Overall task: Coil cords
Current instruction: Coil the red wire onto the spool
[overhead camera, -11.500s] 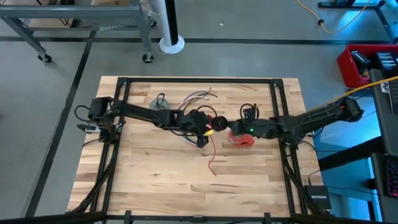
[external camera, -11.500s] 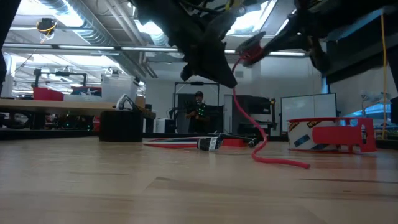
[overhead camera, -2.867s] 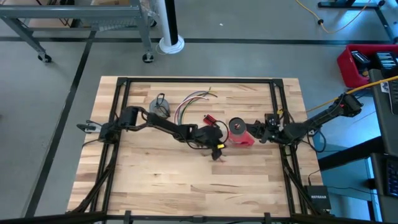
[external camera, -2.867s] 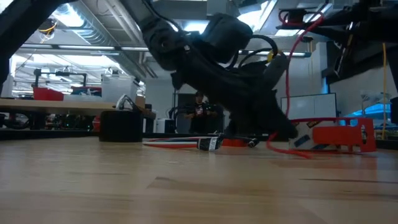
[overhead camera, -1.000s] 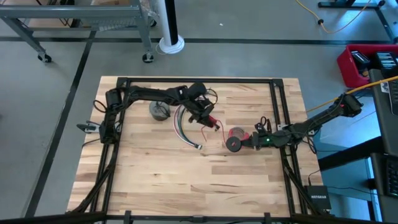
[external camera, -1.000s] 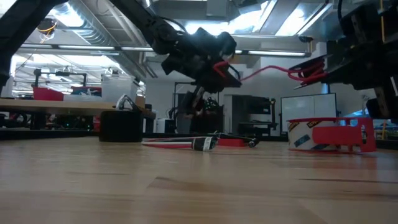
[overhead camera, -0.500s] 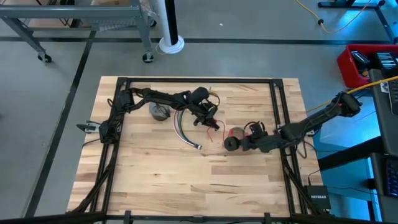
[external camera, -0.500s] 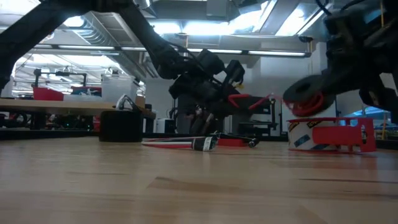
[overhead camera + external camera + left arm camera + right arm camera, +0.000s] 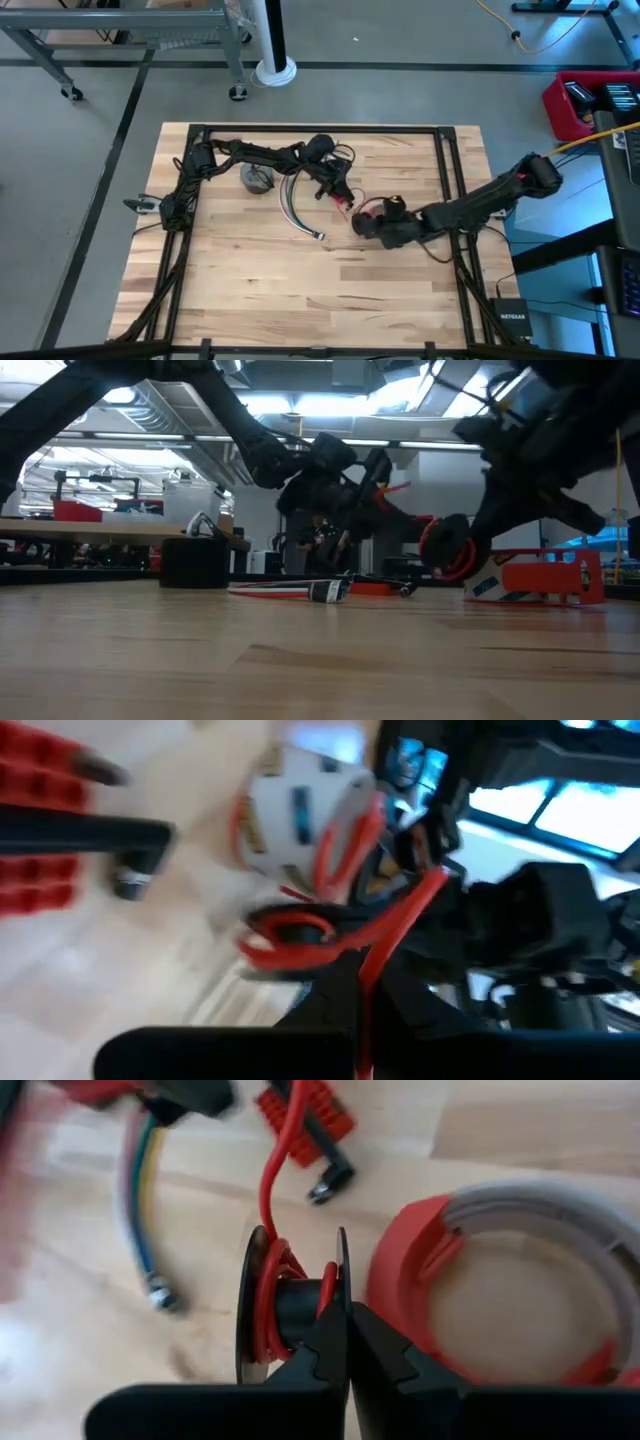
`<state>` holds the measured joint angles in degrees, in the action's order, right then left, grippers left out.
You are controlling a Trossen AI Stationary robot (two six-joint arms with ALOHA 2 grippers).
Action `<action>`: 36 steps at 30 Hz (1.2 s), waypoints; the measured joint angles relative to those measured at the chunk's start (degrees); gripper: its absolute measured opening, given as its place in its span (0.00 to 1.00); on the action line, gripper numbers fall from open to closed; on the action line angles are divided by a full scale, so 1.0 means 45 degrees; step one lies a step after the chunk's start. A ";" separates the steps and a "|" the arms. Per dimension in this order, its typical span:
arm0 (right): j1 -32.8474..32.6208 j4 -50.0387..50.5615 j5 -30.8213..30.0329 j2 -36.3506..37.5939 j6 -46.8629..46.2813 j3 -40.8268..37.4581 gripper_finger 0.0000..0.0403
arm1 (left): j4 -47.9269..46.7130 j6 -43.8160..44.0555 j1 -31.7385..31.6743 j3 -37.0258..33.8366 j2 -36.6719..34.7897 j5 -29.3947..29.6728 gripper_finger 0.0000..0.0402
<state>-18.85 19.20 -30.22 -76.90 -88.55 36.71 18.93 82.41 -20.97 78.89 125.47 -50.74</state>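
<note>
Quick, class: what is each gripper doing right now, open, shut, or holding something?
Left gripper: shut on the red cord.
Right gripper: shut on the black spool with the red cord wound on it.

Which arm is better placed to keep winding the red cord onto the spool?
Right. The right gripper is shut on the black spool, with red cord already wrapped on it. The left gripper only holds the cord's other end.
</note>
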 joint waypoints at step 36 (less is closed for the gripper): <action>0.1535 0.0849 -0.2868 -0.0245 -0.0272 0.1200 0.01 | 0.1005 -0.2287 0.1787 0.0015 -0.0359 -0.1445 0.00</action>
<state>-11.94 23.03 -43.13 -78.00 -89.78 42.11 23.45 72.12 -12.93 78.96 123.85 -57.24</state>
